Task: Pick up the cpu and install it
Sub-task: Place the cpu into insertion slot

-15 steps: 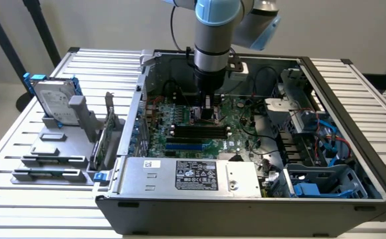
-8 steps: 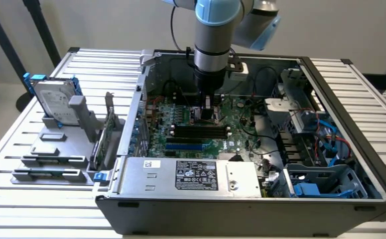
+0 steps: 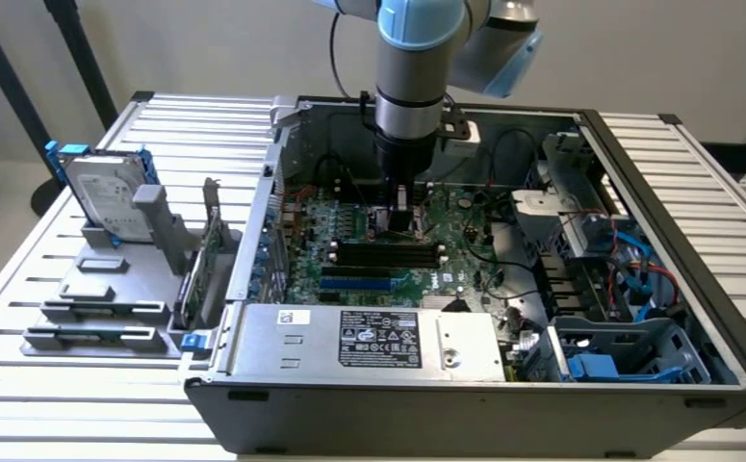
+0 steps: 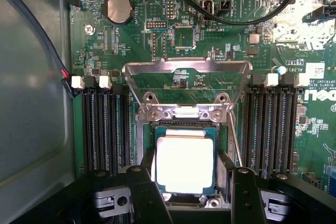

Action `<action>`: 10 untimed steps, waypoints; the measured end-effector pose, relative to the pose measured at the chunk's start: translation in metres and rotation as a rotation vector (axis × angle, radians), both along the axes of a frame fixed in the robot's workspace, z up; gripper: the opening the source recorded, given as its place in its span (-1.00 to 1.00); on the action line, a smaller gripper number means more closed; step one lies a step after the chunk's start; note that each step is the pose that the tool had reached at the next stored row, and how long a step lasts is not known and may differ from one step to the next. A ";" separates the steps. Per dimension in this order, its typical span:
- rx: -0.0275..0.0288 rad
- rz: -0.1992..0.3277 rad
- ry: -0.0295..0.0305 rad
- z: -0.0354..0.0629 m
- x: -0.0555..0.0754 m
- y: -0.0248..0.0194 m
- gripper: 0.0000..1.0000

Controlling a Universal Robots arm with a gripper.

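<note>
Gripping the cpu by two opposite edges, the tool has its black fingers closed against it at the motherboard socket; whether the chip is seated cannot be told. Beyond, the silver load plate stands hinged open, with memory slots on either side. A coin cell lies farther on. Outside the open computer case, a hard drive stands on the bench, at the exterior view's left.

Exterior oblique, wrist close above motherboard
</note>
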State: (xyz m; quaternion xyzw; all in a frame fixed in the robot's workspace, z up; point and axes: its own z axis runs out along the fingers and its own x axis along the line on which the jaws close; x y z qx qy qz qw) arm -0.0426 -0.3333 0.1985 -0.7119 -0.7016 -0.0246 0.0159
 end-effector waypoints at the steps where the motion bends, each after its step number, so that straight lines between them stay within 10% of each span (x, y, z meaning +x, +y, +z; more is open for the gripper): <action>1: 0.0000 0.000 0.0000 -0.0001 0.000 0.0000 0.08; 10: 0.0001 0.000 -0.0001 -0.0006 0.000 0.0000 0.08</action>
